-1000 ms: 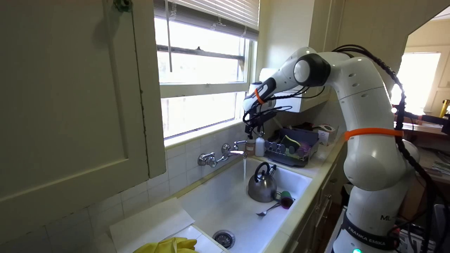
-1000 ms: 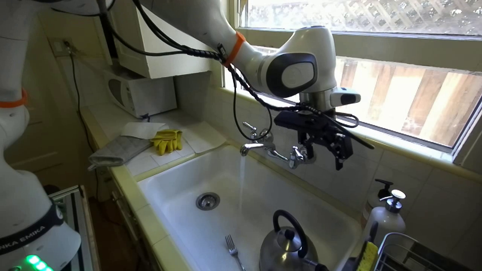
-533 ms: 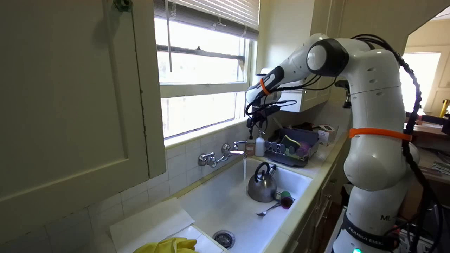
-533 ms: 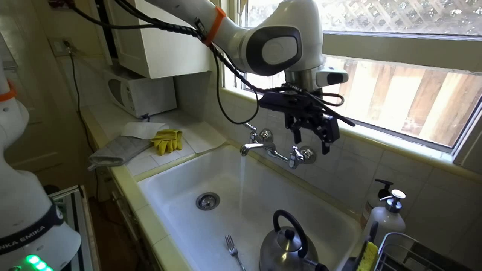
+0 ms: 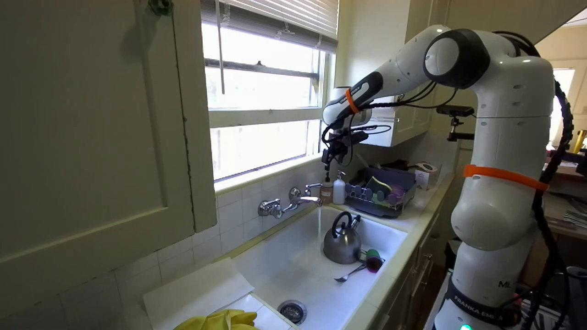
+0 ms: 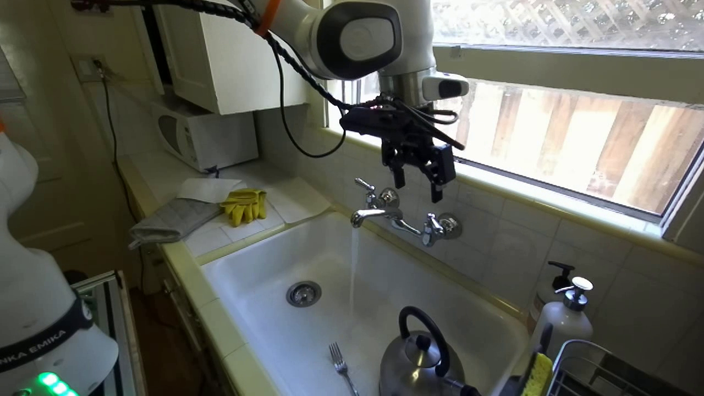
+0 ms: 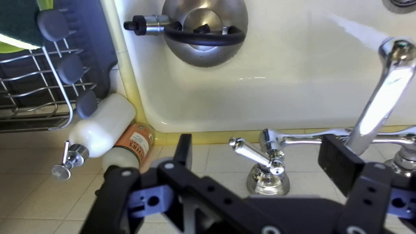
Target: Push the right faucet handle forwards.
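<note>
The right faucet handle point(image 6: 433, 227) is a small chrome lever on the wall faucet, on the side nearer the soap bottles. It also shows in an exterior view point(image 5: 313, 185) and in the wrist view point(image 7: 251, 152), where the lever points up and left. My gripper point(image 6: 418, 188) is open and empty, fingers pointing down, above the handle and apart from it. In the wrist view the handle shows between the spread fingers point(image 7: 262, 152). The chrome spout point(image 6: 375, 214) runs water into the sink. The left handle point(image 6: 364, 185) is on the far side of the spout.
A steel kettle point(image 6: 422, 363) and a fork point(image 6: 339, 360) are in the white sink point(image 6: 330, 247). Soap bottles point(image 6: 561, 324) and a dish rack point(image 5: 380, 201) stand at the sink's end. The window wall is close behind the gripper. Yellow gloves point(image 6: 243, 206) lie on the counter.
My gripper has risen from beside the right handle and moved left in an exterior view, toward the spout side. The arm has lifted. The handle and faucet look unchanged.
</note>
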Robot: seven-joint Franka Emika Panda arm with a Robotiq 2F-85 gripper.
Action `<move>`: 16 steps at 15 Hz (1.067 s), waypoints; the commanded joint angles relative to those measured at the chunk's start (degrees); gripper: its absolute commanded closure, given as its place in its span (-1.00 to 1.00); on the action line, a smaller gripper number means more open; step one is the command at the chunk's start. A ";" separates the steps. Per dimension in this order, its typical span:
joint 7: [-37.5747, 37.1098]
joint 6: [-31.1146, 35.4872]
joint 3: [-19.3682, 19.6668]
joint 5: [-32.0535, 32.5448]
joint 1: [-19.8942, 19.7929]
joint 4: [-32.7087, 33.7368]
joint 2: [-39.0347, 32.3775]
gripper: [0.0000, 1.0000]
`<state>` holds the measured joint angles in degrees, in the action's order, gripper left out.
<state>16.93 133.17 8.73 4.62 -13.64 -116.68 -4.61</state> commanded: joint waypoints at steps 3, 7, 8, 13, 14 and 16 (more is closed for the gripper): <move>-1.35 -4.39 -0.33 -0.52 2.87 -5.95 7.06 -1.00; -2.14 -6.64 -0.75 -1.05 4.43 -7.49 9.65 -1.00; -1.93 -7.09 -0.77 -1.36 4.72 -7.74 10.12 -1.00; -2.00 -7.90 -0.97 -3.28 5.91 -9.16 11.91 -1.00; -2.46 -7.33 -1.03 -3.41 6.09 -9.53 12.12 -1.00; -3.09 -6.66 -1.15 -3.50 6.30 -10.13 12.40 -1.00</move>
<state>15.19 126.48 7.59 2.07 -7.96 -124.46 5.70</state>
